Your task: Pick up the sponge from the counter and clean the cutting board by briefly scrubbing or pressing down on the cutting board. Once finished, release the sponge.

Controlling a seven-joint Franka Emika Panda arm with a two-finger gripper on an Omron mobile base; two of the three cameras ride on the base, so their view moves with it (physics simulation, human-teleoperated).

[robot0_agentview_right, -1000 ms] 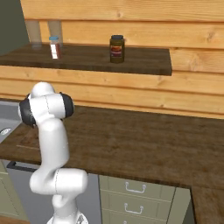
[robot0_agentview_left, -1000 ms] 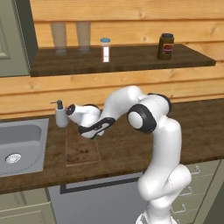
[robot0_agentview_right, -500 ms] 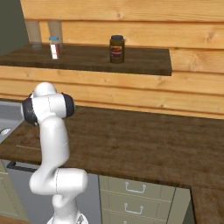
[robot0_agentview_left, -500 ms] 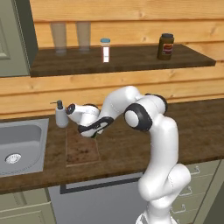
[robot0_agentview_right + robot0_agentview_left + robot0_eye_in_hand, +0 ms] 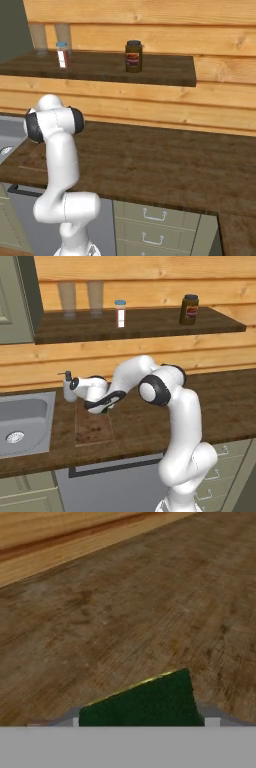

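Just under the hand (image 5: 106, 407), at the far right corner of the cutting board (image 5: 92, 428), the sponge (image 5: 142, 704) sits between the fingertips. Whether they pinch it or are letting go I cannot tell. The step looks like the scrubbing: keep hold of the sponge and rub it over the board.

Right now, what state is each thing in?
sponge: between the fingers, low over the board
gripper: around the sponge; grip or release unclear
cutting board: flat on the counter
jar: upright on the shelf, lid on
sink: empty
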